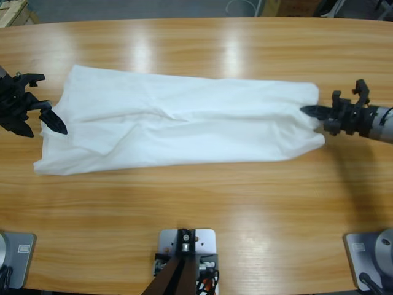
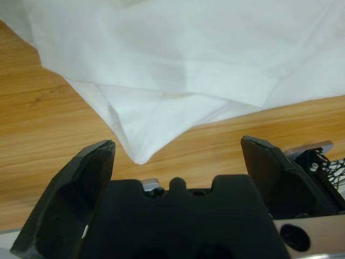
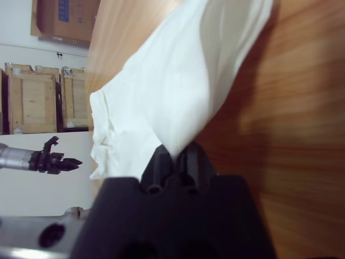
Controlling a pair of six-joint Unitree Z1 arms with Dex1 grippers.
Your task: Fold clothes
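Wooden bench [image 1: 202, 209]: white T-shirt [image 1: 178, 123] lies folded lengthwise across its middle. Right end effector [image 3: 175, 154], jaws clamped, grips one shirt end. Left end effector [image 2: 178, 151] spread wide, shirt corner below its jaws, ungripped.

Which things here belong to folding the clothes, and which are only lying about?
Job: plain white short-sleeved T-shirt; left end effector, open; right end effector, shut on its edge; long wooden table.
Lying about: pale wooden crates; brown cardboard box, both beyond the table.
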